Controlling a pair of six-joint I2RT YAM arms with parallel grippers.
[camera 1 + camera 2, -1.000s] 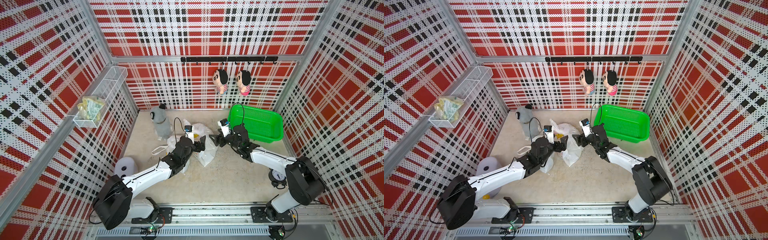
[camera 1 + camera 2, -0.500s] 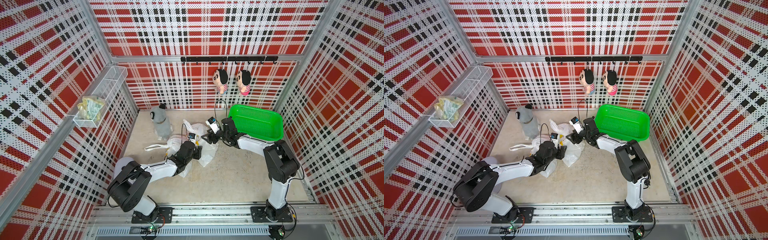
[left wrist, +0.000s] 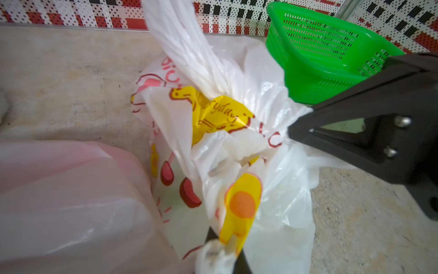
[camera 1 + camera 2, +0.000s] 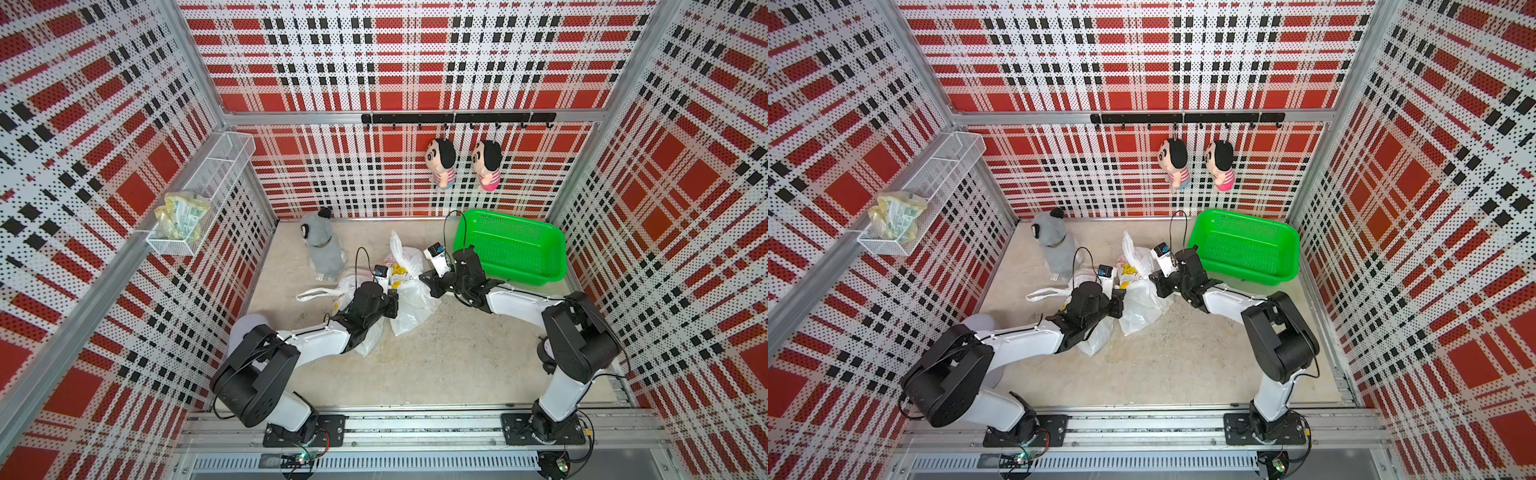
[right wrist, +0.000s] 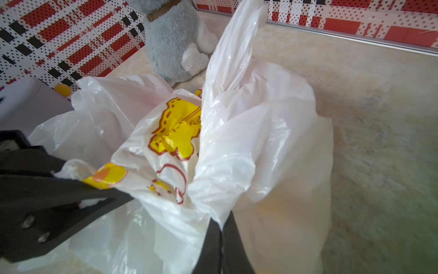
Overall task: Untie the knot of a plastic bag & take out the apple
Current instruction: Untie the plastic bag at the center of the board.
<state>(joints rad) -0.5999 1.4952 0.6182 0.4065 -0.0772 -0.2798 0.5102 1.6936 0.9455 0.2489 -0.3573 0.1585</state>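
Overhead, in both top views, the printed white plastic bag [image 4: 411, 301] [image 4: 1142, 305] sits on the mottled floor [image 4: 436, 365] between the two arms, just beside the green basket [image 4: 519, 276]. The left gripper [image 4: 392, 296] meets it on one side, and the right gripper [image 4: 428, 279] meets it on the basket side. From up there the jaws are too small to read.

The wrist views settle it. In the left wrist view, the left gripper [image 3: 227, 258] is closed tight on a twisted wad of the bag's yellow-and-orange printed film. Opposite, the right gripper [image 3: 294, 130] is pinched into the bag's far edge, with the basket [image 3: 308, 78] behind it. In the right wrist view, the right gripper [image 5: 221, 227] has its jaws together, with a gathered fold of white film caught between them. Across from it, the left gripper [image 5: 113, 197] clamps the printed wad.

A loose handle [image 5: 234, 35] of the bag stands upright, and the grey plush toy [image 5: 170, 42] sits behind it. Both wrist views show up close a second, pinkish bag [image 3: 71, 201] pressed against the printed one. Overhead, it lies partly under the left forearm [image 4: 368, 338].

The apple cannot be made out through the film in any view.

A second ago both grippers stood with jaws apart at the bag's sides. Now both are pinched onto the plastic. The bag keeps its place by the basket.
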